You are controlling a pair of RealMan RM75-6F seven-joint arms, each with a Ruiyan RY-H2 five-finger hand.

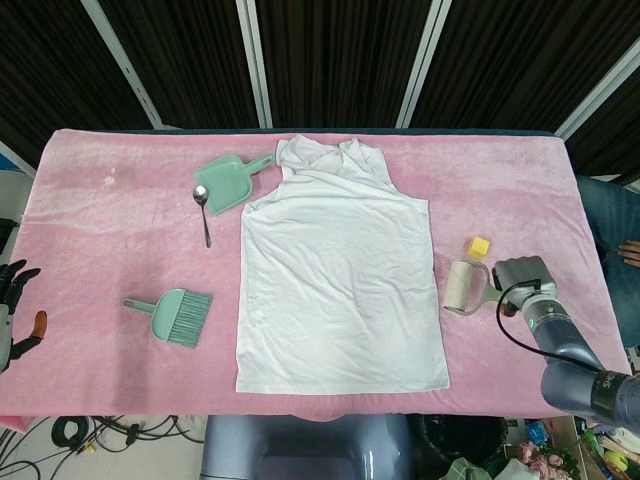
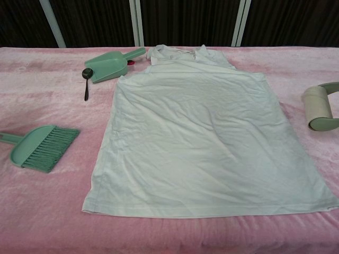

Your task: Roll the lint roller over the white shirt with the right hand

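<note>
**One roller beside the shirt, off its right edge**

One pink cloth covers the table. At the centre lies the white shirt, flat, collar toward the top. The right hand, at the right of the frame, grips the handle of the lint roller, which is held in the air just beside the shirt's right edge, above the pink cloth. The left hand, far left edge, holds nothing, fingers apart. Left of the shirt: dustpan, brush, spoon. A yellow block is just above the roller.
</note>
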